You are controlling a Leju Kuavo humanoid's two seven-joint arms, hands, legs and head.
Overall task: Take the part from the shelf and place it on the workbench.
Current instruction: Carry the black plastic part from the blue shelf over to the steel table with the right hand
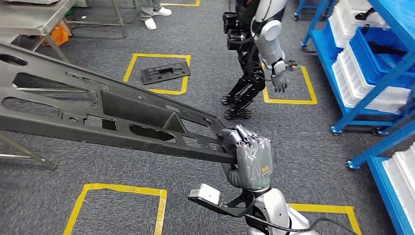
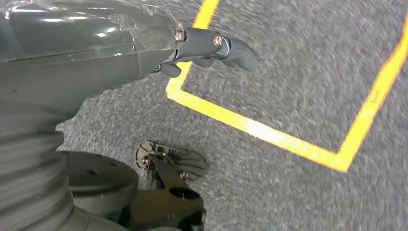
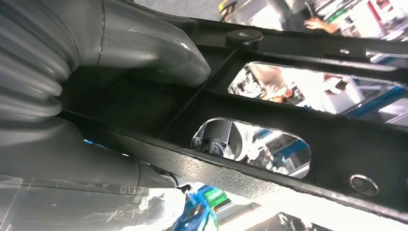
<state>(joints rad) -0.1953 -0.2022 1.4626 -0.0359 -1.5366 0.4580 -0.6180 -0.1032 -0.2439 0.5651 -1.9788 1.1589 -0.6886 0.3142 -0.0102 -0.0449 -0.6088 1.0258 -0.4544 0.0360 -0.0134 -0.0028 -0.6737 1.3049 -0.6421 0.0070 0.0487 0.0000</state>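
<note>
1. My right hand [image 1: 249, 159] grips the near-right end of the long black plastic frame part with oval cut-outs [image 1: 98, 110]; my fingers are wrapped over its edge and pressed onto it, and in the right wrist view my thick grey thumb [image 3: 159, 50] lies flat on the part's ribbed face.
2. The part's long axis runs from my right hand away to the left, rising out past the left edge of the head view. All of its length lies to the left of my fingers, so I judge the load will lever hard on this one grip.
3. My left hand [image 2: 211, 48] hangs over the grey carpet floor [image 2: 298, 72], beside a yellow tape line [image 2: 269, 132]. Its fingers are loosely curled and hold nothing; it is well apart from the part.
4. The grey metal table [image 1: 34, 19] at the far left may be the workbench; I cannot be sure. If so, the part's free end already points towards it.
5. Ahead of me stand a second humanoid robot [image 1: 259, 44] and, to the right, blue shelving with white bins [image 1: 362, 73]; I must swing the long part clear of both.
</note>
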